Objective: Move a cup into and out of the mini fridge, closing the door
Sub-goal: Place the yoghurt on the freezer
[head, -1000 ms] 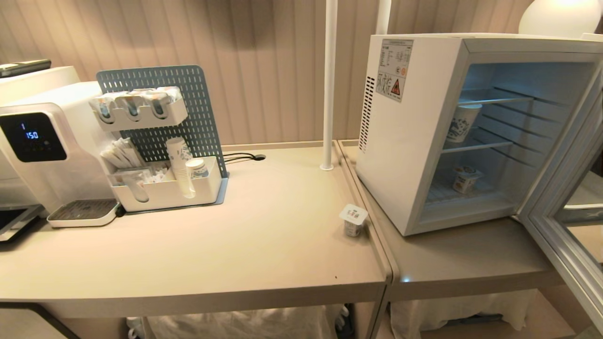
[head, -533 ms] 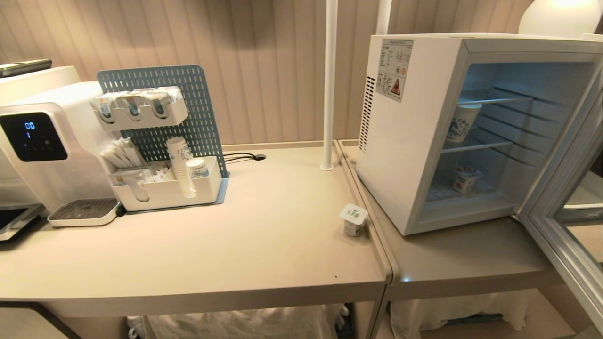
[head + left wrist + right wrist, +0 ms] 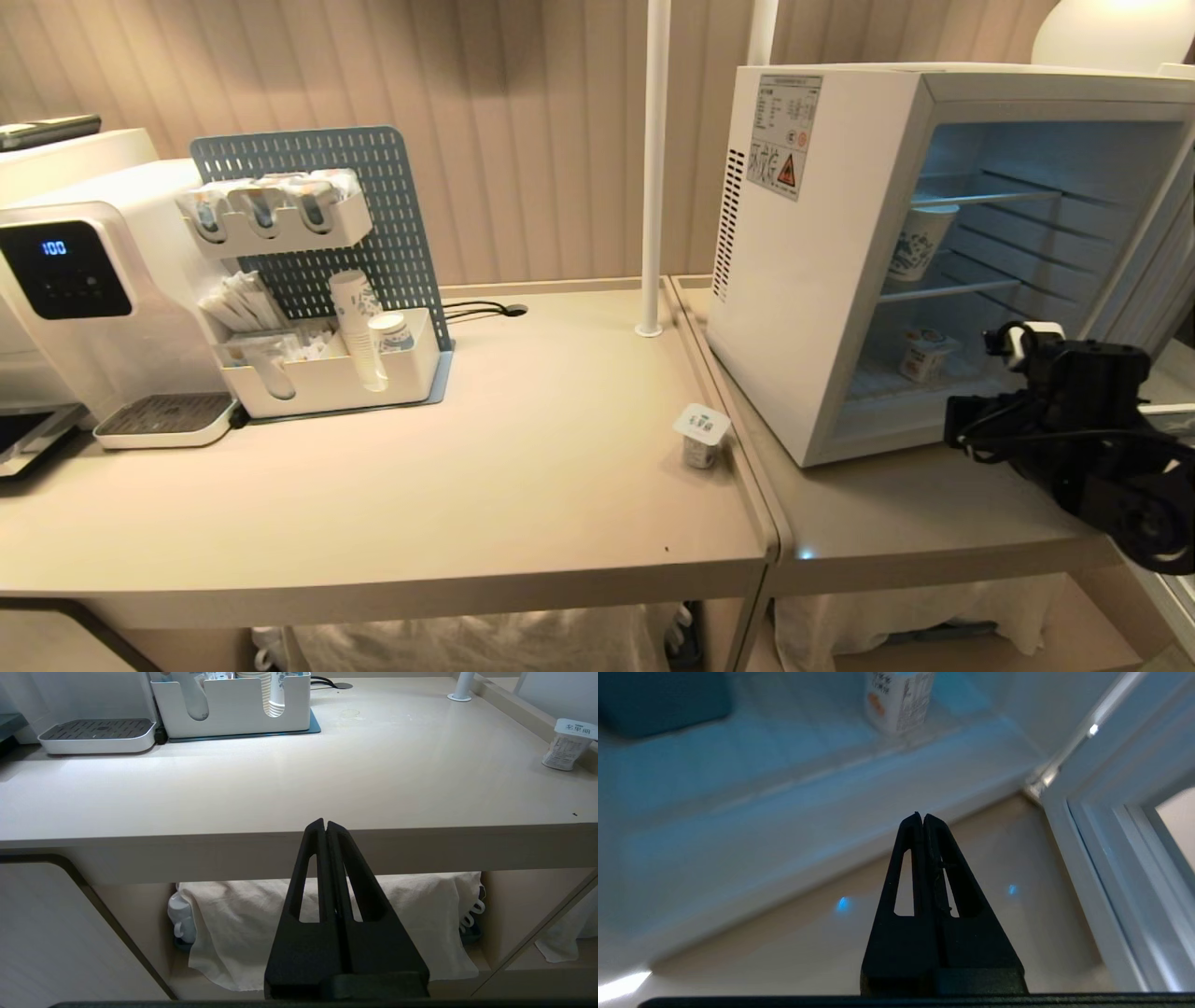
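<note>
Two cups sit inside the white mini fridge, seemingly a taller one above. Its door stands open; the right gripper, pressed together and empty, hovers before it.

the mini fridge, right of centre in the head view, is white, its inside lit pale blue, with a white sticker carrying a red warning triangle. the door frame is pale grey-blue. a white cup with a dark blue pattern stands in the fridge; lower down is a white tub with orange print. the table is beige. at upper left, a blue-grey perforated panel and a white water dispenser with a black display showing blue digits. the right gripper and left gripper are black.
</note>
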`<state>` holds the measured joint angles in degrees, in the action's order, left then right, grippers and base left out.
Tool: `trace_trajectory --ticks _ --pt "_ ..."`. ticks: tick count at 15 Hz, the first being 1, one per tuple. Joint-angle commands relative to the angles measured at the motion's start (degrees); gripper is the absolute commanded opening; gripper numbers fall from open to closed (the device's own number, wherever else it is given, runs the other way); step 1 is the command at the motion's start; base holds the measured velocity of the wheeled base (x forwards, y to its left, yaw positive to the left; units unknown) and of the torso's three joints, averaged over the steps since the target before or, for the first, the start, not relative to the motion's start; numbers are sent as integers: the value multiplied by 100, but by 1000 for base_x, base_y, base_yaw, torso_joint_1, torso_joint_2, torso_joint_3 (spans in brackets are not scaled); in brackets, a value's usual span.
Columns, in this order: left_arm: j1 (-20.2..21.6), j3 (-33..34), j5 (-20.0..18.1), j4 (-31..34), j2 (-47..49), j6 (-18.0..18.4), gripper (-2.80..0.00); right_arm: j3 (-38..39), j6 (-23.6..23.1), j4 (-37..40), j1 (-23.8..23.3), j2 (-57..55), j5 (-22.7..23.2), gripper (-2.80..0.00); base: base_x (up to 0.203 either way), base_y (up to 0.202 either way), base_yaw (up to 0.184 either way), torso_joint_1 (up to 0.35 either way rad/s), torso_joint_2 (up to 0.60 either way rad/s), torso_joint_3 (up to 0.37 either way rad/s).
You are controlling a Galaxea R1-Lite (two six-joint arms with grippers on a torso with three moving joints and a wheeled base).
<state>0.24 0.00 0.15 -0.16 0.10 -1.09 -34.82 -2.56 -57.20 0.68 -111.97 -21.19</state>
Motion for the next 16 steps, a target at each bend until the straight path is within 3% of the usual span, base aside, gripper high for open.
trace_trajectory --ticks 1,2,3,9,16 --pt "2 9 3 -2 -1 -5 -280 -199 -186 -1464 21 -1508 -302 -280 0 0 0 0 0 0" --pt "2 9 3 -2 -1 -5 -280 -477 -283 -1654 20 -1736 -398 -280 0 0 0 0 0 0" --pt "2 9 3 -2 -1 -5 -280 -793 -355 -1713 -7 -1879 -455 0 0 0 0 0 0 0" --pt "2 9 3 -2 -1 -5 -280 -2266 -491 -822 -249 -2406 -816 0 0 0 0 0 0 0" --pt "2 9 3 -2 -1 -5 -280 -3645 -490 -244 -459 -3003 -753 0 0 0 0 0 0 0"
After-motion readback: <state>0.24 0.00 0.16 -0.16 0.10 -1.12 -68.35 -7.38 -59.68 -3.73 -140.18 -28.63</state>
